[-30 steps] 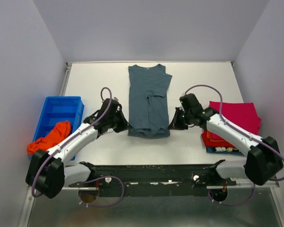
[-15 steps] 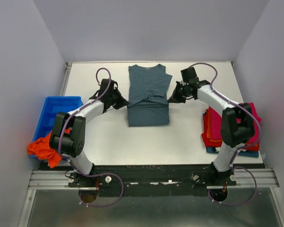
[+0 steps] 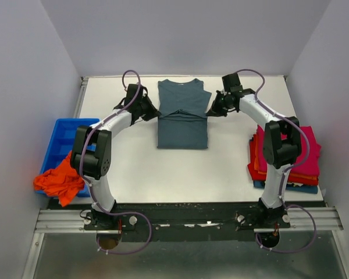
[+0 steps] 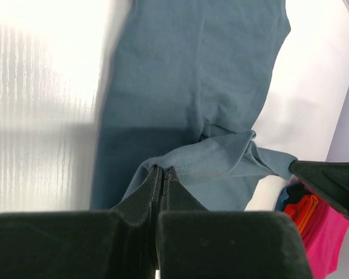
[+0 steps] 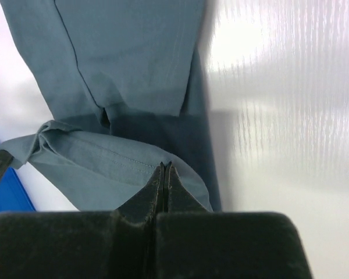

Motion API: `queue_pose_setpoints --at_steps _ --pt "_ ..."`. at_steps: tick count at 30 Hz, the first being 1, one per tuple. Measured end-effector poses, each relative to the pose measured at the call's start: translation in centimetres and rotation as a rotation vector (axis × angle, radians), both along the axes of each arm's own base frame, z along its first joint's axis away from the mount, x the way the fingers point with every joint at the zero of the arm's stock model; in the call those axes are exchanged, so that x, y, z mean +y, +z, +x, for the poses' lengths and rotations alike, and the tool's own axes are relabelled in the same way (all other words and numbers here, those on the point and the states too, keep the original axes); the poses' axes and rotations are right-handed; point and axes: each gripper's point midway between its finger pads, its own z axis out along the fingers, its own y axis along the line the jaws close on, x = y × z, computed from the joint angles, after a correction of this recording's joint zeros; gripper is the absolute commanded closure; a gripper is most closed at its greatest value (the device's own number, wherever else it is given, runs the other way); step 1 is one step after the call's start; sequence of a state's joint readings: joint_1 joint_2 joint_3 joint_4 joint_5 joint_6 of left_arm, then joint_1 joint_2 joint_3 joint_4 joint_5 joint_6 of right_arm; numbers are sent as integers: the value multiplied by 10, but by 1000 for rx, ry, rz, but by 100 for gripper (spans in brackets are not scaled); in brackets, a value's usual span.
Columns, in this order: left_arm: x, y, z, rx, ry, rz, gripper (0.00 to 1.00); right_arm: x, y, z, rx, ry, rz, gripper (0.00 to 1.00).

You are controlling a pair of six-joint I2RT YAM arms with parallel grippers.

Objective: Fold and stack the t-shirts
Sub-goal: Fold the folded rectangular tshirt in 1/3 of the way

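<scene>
Both pinch one hem: my left gripper [image 4: 163, 170] and my right gripper [image 5: 166, 165] each clamp a corner of the grey-blue shirt [image 3: 183, 131], its folded edge stretched between them.

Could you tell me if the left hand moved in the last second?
Yes. Gripping the grey-blue t-shirt, the left hand went from level with the blue bin to past its far rim.
</scene>
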State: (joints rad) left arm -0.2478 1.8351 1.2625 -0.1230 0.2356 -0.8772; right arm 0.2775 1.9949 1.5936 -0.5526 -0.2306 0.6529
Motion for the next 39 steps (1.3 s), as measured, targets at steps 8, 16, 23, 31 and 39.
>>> queue_pose_setpoints --at_steps 8,16,23,31,39 --pt "3 -26 22 37 -5 57 17 -1 -15 17 23 -10 -8 37" --pt "26 -22 -1 38 15 179 26 -18 -30 -47 55 1 -20 52" --pt "30 -38 -75 70 -22 185 46 -19 -53 -103 94 53 7 56" --pt "26 -76 -117 168 -81 169 40 -5 -66 -123 106 126 60 54" --pt "17 -76 -119 146 -111 128 44 0 -64 -123 86 146 76 55"
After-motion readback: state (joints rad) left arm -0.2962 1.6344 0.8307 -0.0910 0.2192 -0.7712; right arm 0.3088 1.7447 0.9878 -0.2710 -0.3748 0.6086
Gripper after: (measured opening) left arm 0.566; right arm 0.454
